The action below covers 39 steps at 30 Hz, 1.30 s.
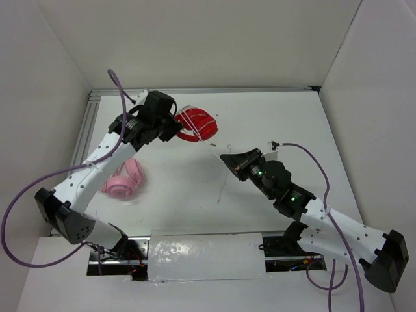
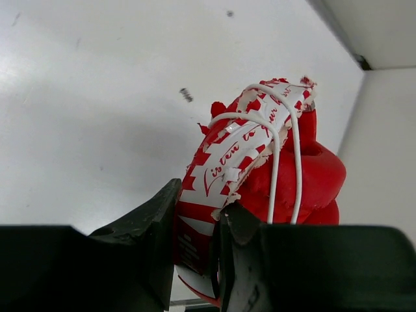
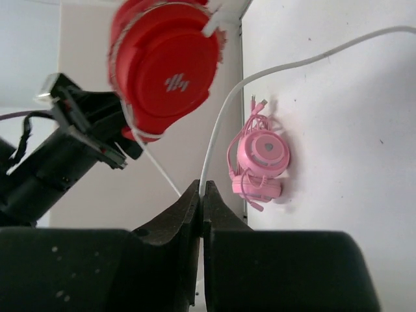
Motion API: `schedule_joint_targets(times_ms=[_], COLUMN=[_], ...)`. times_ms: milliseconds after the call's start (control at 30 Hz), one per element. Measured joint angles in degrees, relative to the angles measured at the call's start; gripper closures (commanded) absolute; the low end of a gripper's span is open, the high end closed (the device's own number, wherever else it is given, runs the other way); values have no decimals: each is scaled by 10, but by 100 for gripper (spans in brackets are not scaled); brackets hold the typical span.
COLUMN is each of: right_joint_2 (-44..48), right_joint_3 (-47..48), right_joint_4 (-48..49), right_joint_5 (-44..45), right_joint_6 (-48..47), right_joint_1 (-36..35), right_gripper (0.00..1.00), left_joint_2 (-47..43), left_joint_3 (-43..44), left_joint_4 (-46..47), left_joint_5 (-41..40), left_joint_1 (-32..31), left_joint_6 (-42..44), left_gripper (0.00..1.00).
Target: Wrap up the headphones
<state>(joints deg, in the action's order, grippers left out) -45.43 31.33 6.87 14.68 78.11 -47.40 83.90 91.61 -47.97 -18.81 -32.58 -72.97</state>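
Observation:
The red headphones [image 1: 198,125] are held off the table at the back centre-left. My left gripper [image 1: 173,128] is shut on their red-and-white headband [image 2: 231,166], with the padded cups [image 2: 318,175] just beyond the jaws. The thin white cable [image 2: 296,162] is looped a few times round the headband. From the headphones [image 3: 166,65] the cable [image 3: 224,117] runs to my right gripper [image 3: 203,194], which is shut on it. In the top view the right gripper [image 1: 229,160] is right of and nearer than the headphones, and a loose cable tail [image 1: 223,188] hangs below it.
Pale pink headphones [image 1: 125,181] with their cable wound up lie on the table under my left forearm; they also show in the right wrist view [image 3: 260,159]. White walls enclose the table. A metal rail [image 1: 88,123] runs along its left edge. A pale panel [image 1: 205,257] sits between the arm bases.

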Motion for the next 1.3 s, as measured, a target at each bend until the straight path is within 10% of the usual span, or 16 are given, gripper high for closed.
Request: schedule_joint_targets(times_ms=[433,1300], right_joint_2=[-91,-233], right_joint_3=[2,15], right_joint_4=[15,226], right_joint_5=[-56,-228], right_joint_6=[40,52], right_joint_1=[48,125], right_gripper=[86,81], left_joint_2=[-100,-100], left_joint_3=[-138,-91], left_joint_4=[262,281], left_joint_5=[151,418], left_joint_1=[-25,-54], left_joint_6=[191,267], left_gripper=[100,100])
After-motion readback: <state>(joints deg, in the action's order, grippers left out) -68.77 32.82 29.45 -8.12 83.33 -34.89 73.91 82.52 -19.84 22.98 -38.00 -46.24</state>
